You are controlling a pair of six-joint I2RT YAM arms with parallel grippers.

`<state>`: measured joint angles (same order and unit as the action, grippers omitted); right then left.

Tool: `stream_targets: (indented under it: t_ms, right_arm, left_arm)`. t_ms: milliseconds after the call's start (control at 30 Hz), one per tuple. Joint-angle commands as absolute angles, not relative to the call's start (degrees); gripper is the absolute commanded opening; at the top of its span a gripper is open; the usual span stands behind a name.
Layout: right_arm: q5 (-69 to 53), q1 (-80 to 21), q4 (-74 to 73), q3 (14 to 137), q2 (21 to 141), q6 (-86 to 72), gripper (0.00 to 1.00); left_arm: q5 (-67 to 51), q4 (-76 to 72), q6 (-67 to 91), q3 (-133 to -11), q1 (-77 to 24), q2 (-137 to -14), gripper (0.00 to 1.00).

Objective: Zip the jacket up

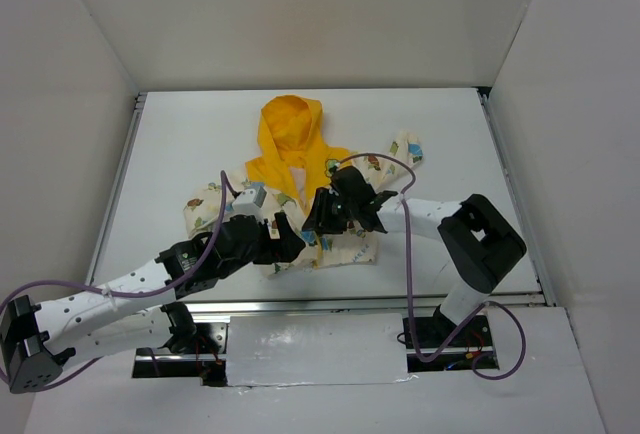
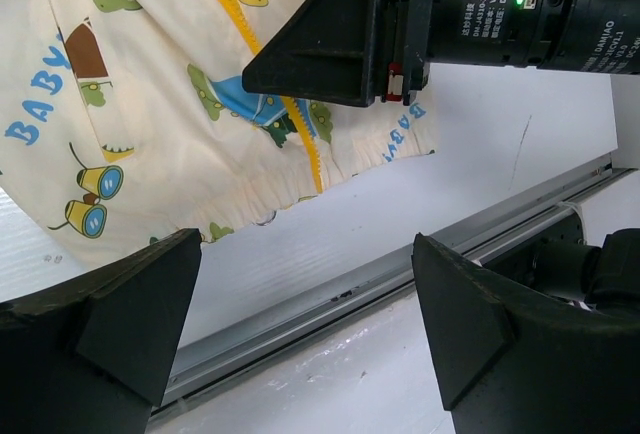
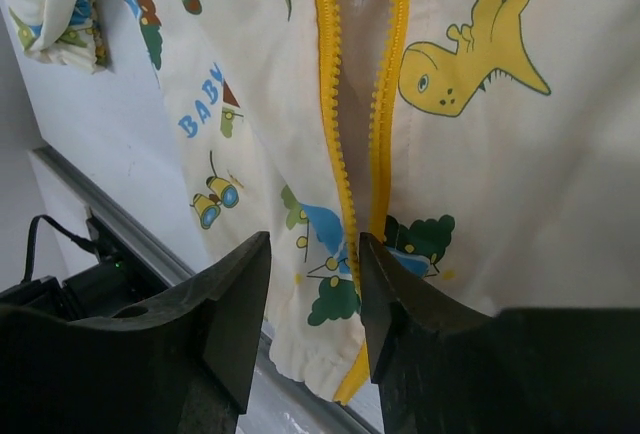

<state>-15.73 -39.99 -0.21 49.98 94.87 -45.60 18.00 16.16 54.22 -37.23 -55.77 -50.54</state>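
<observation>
The jacket (image 1: pixel 300 169) lies flat on the white table, yellow hood (image 1: pixel 290 124) toward the back and hem toward me. Its yellow zipper (image 3: pixel 340 154) stands apart, the two toothed edges side by side. My right gripper (image 3: pixel 315 284) hovers at the bottom of the zipper; its jaws stand apart, with the left panel's hem showing between them and the zipper edge next to the right finger. My left gripper (image 2: pixel 305 324) is wide open over the jacket's lower front, near the hem (image 2: pixel 250 209), nothing between its fingers. In the top view both grippers (image 1: pixel 290 246) (image 1: pixel 318 216) sit close together at the hem.
A metal rail (image 2: pixel 330 299) runs along the table's near edge. The right gripper's black body (image 2: pixel 330 44) hangs over the jacket in the left wrist view. White walls enclose the table on three sides. A purple cable (image 1: pixel 410 254) loops off the right arm.
</observation>
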Motion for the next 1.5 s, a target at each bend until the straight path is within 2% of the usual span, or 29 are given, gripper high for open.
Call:
stream_targets:
  t_ms: [0,167,300,367,467,500,567,633,667,833,933,1000,1233,1467]
  right_arm:
    - [-18.4,-40.3,2.6,49.0,95.9,-46.1,0.49]
    - [-19.1,-40.3,3.6,47.0,95.5,-46.8,0.49]
    - [-16.6,-40.4,2.2,45.8,94.6,-46.4,0.52]
    - [-17.0,-40.4,3.4,44.4,94.1,-46.4,0.51]
    - [-21.2,-40.3,6.4,43.6,94.4,-46.9,0.38]
    - [-22.2,-40.3,6.9,43.5,94.9,-47.0,0.29]
    - [-23.8,-40.5,8.3,43.3,95.1,-47.5,0.21]
    - [-23.8,-40.4,9.0,43.0,94.5,-47.9,0.03]
    - [-23.8,-40.3,9.3,42.7,93.4,-48.1,0.00]
    - [-25.4,-40.4,14.8,40.5,86.9,-47.7,0.00]
    - [-26.4,-40.4,22.3,36.4,81.6,-47.2,0.00]
    - [-26.8,-40.4,23.1,35.8,79.0,-46.6,0.00]
    - [-28.7,-40.4,23.6,34.8,76.5,-44.7,0.00]
    - [-28.4,-40.4,23.6,33.8,76.6,-43.9,0.00]
  left_arm:
    - [18.3,14.8,54.9,-37.2,-56.0,-50.2,0.99]
    - [18.5,14.8,54.9,-36.8,-56.1,-49.9,0.95]
    - [18.4,14.8,54.8,-36.8,-56.0,-49.7,0.95]
    - [18.2,14.5,54.4,-36.7,-56.1,-49.8,0.95]
    - [18.1,14.2,54.5,-36.7,-56.0,-50.3,0.95]
    - [18.2,14.1,54.6,-36.7,-56.1,-50.3,0.95]
    - [18.1,14.1,54.6,-36.7,-56.0,-50.4,0.95]
    - [18.0,14.1,54.7,-36.7,-56.1,-50.4,0.95]
    - [18.0,14.1,54.7,-36.7,-56.0,-50.3,0.95]
    - [16.0,12.5,55.2,-35.3,-56.0,-50.3,0.92]
    - [14.8,9.7,56.2,-33.1,-56.0,-50.7,0.83]
    - [14.2,8.2,56.2,-31.9,-56.0,-51.2,0.82]
    - [12.8,0.9,55.6,-29.4,-56.0,-52.9,0.77]
    - [13.8,-5.8,55.7,-26.3,-55.9,-51.5,0.77]
